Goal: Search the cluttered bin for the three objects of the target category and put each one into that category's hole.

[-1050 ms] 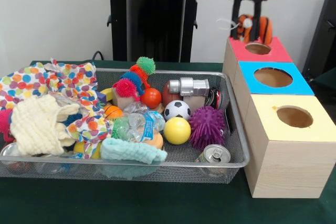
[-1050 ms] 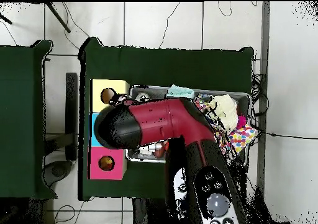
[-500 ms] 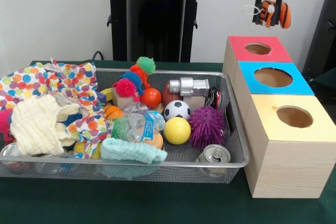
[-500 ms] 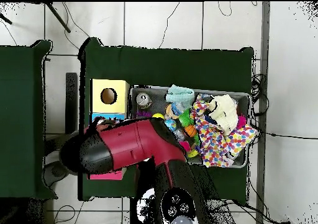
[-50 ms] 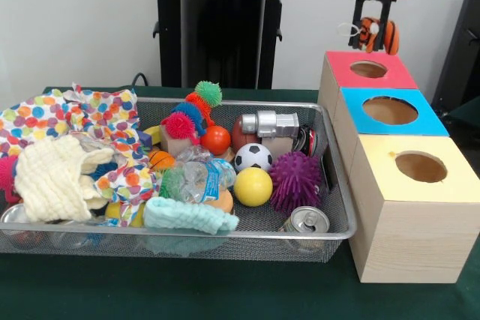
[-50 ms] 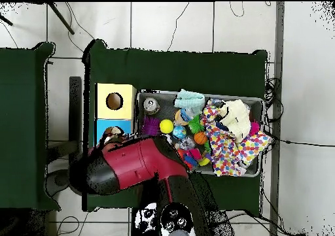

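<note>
Dark green table (image 5: 225,297) before pale wall, claw (image 5: 373,26) clamped on striped orange toy (image 5: 376,35) above red-topped box (image 5: 365,74).

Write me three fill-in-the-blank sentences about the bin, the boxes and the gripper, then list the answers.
1. The gripper holds an orange and black striped toy above the ____ box.
2. The box between the other two has a ____ top.
3. In the bin, the soccer ball sits right behind the ____ ball.

Answers: red; blue; yellow
</note>
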### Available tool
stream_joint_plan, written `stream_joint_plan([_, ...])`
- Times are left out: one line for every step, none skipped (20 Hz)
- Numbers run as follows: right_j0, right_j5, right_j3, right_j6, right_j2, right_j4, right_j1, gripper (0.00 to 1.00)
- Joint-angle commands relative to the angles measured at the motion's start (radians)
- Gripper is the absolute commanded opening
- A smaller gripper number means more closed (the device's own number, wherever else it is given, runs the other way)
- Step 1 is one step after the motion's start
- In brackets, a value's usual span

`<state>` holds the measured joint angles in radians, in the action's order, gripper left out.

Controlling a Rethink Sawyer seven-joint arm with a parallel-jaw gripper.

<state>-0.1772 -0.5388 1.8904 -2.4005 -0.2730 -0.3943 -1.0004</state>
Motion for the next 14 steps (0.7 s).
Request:
stream_joint_plan([0.033, 0.134, 0.042, -0.107, 0.122, -0.132, 0.104, 0.0])
stream_joint_plan([0.044, 0.142, 0.036, -0.115, 0.136, -0.138, 0.112, 0.0])
stream_joint_plan([0.051, 0.15, 0.033, -0.118, 0.148, -0.142, 0.117, 0.0])
stream_joint_plan([0.068, 0.154, 0.022, -0.126, 0.163, -0.147, 0.125, 0.0])
stream_joint_plan([0.084, 0.157, 0.011, -0.134, 0.178, -0.151, 0.132, 0.0])
stream_joint_plan([0.093, 0.172, 0.005, -0.138, 0.193, -0.157, 0.141, 0.0])
stream_joint_plan([0.102, 0.183, -0.004, -0.138, 0.209, -0.165, 0.146, 0.0])
stream_joint_plan([0.113, 0.184, -0.02, -0.138, 0.224, -0.172, 0.158, 0.0])
stream_joint_plan([0.106, 0.182, -0.024, -0.125, 0.221, -0.163, 0.165, 0.0])
stream_joint_plan([0.099, 0.18, -0.028, -0.111, 0.219, -0.153, 0.172, 0.0])
stream_joint_plan([0.1, 0.18, -0.034, -0.103, 0.222, -0.152, 0.18, 0.0])
stream_joint_plan([0.093, 0.182, -0.024, -0.098, 0.215, -0.138, 0.183, 0.0])
stream_joint_plan([0.086, 0.184, -0.013, -0.092, 0.209, -0.125, 0.186, 0.0])
stream_joint_plan([0.088, 0.185, -0.008, -0.092, 0.209, -0.119, 0.185, 0.0])
